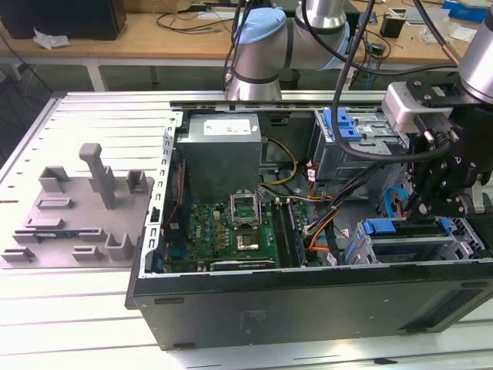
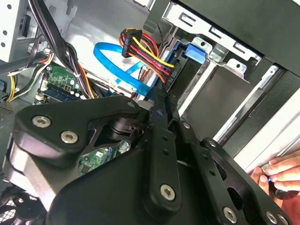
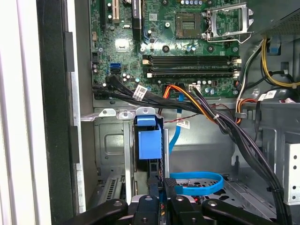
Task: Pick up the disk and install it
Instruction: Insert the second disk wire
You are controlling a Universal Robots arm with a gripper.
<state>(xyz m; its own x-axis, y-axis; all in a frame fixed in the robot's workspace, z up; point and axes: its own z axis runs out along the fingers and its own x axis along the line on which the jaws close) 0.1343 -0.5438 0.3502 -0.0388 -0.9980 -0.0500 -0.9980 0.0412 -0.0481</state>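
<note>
The disk (image 3: 149, 143), in its blue carrier, stands on edge inside the metal drive bay at the front corner of the open computer case (image 1: 308, 297). In the exterior view the disk's blue carrier (image 1: 389, 228) shows in the bay at the right. My gripper (image 3: 161, 183) reaches down into that bay with its fingers close together on the carrier's thin edge. The exterior view has the gripper (image 1: 414, 208) just above the bay. In the second wrist view the gripper (image 2: 159, 96) ends beside a blue latch and a power plug with red, yellow and black wires.
A bundle of black and orange cables (image 3: 220, 122) and a looped blue data cable (image 3: 197, 183) lie beside the bay. The motherboard (image 1: 231, 235) and grey power supply (image 1: 219, 150) fill the case's left. A grey fixture (image 1: 77, 208) sits left. A person's hand (image 2: 280, 176) rests outside the case.
</note>
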